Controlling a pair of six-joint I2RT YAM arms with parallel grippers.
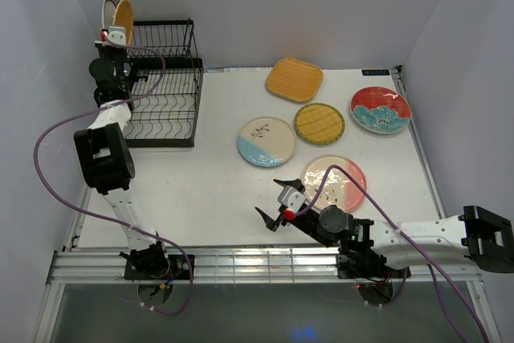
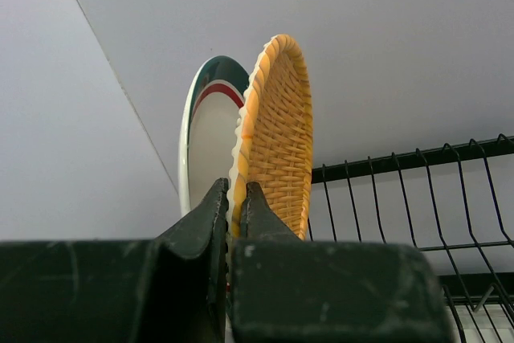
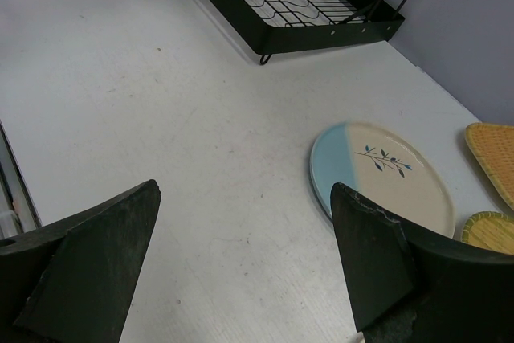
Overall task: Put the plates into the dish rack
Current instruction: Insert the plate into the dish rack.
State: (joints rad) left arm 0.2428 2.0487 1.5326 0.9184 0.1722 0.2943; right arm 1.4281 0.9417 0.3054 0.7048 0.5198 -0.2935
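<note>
Holding: the left gripper (image 2: 233, 190) has its jaws pinched narrow on the lower rim of a woven orange plate (image 2: 277, 134), which stands upright on edge.
Held plate, place: at the far-left top corner of the dish rack (image 1: 165, 86), at 10 o'clock on the table (image 1: 201, 190) in the top view; whether its bottom edge sits in a slot cannot be told.
Neighbour plate: a green-striped white plate (image 2: 210, 142) stands upright just beside the woven orange plate, on its 9 o'clock side in the left wrist view, very close. Whether the two touch cannot be told.
Dish rack: black wire with a raised upper basket at the back and a lower slotted section nearer the arms. The lower slots that show hold no plates.
Right gripper (image 1: 269, 198): jaws spread wide, nothing between them, above bare table at about 5 o'clock from the table's middle.
Cream-blue plate (image 1: 266, 141): flat near the table's middle, at 12 o'clock from the right gripper and apart from it.
Cream-pink plate (image 1: 333, 183): flat at 4 o'clock, just beside the right arm's wrist.
Round woven yellow plate (image 1: 319, 124): flat at 2 o'clock, between the cream-blue plate and the red-teal floral plate.
Red-teal floral plate (image 1: 380, 110): flat, farther out at 2 o'clock, near the table's right edge.
Rounded-square woven plate (image 1: 295, 79): flat at 1 o'clock, near the far edge.
</note>
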